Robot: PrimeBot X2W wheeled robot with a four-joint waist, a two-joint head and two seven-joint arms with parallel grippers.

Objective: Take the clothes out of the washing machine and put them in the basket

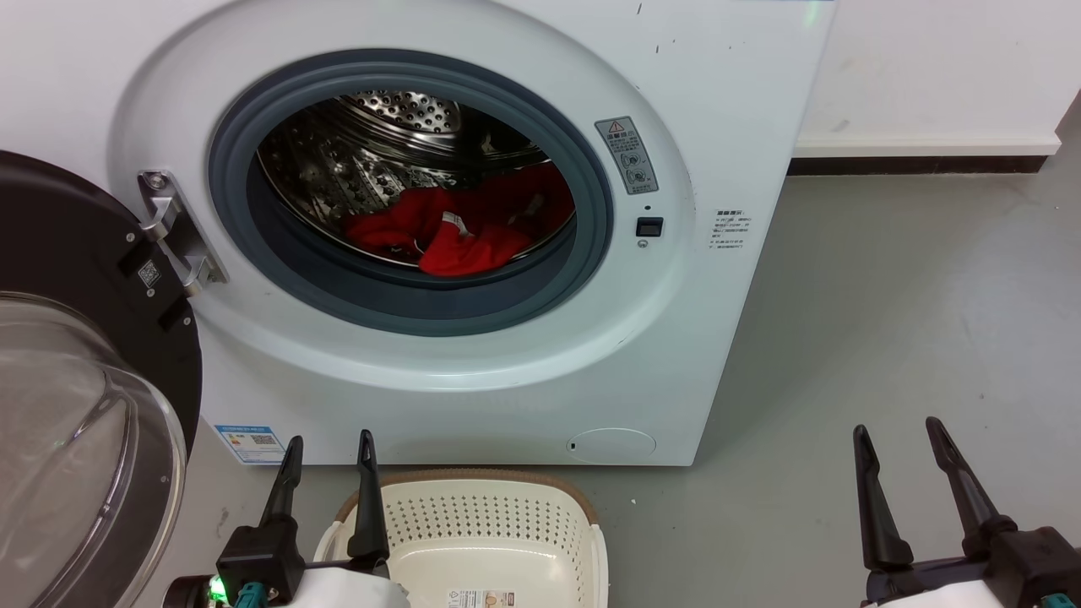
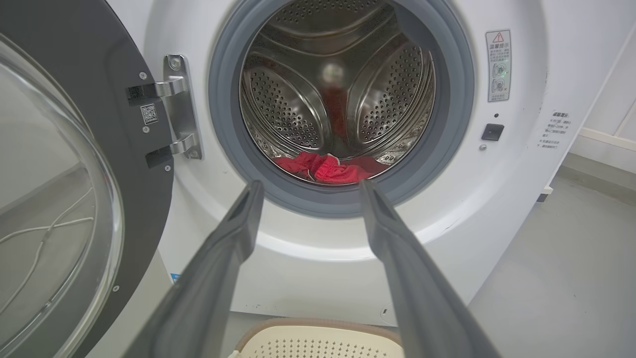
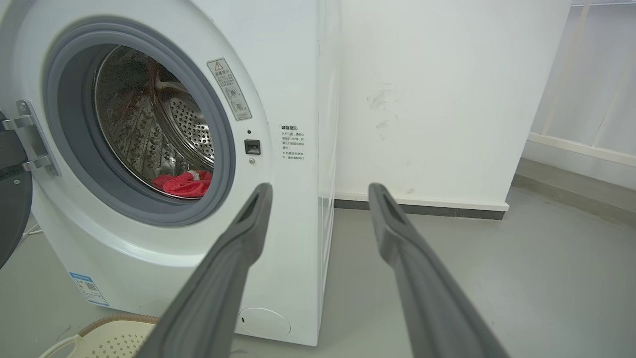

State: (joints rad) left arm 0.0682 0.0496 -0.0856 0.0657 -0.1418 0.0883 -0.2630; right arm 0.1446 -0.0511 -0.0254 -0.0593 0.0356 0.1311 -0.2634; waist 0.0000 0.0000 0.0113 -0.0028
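Looking down from the head: washing machine (image 1: 507, 380) with its door (image 1: 84, 253) swung wide to the left; the clothes (image 1: 460, 228) are a crumpled red heap low in the drum (image 1: 397, 110), a white label showing, the long axis running side to side across the port. Basket (image 1: 481, 475) on the floor (image 1: 887, 295), close under the machine front, no garment in it. Left gripper (image 1: 329, 437) by the basket's left corner, fingers parted, empty; right gripper (image 1: 897, 425) well apart to the right, likewise parted and empty. Left wrist: port straight ahead between the fingers (image 2: 233, 233), heap just behind the grey seal (image 2: 226, 124), forward and up. Right wrist: fingers (image 3: 243, 233) aim at the wall (image 3: 422, 99) beside the machine, heap off left. Left arm judged nearer and better lined up
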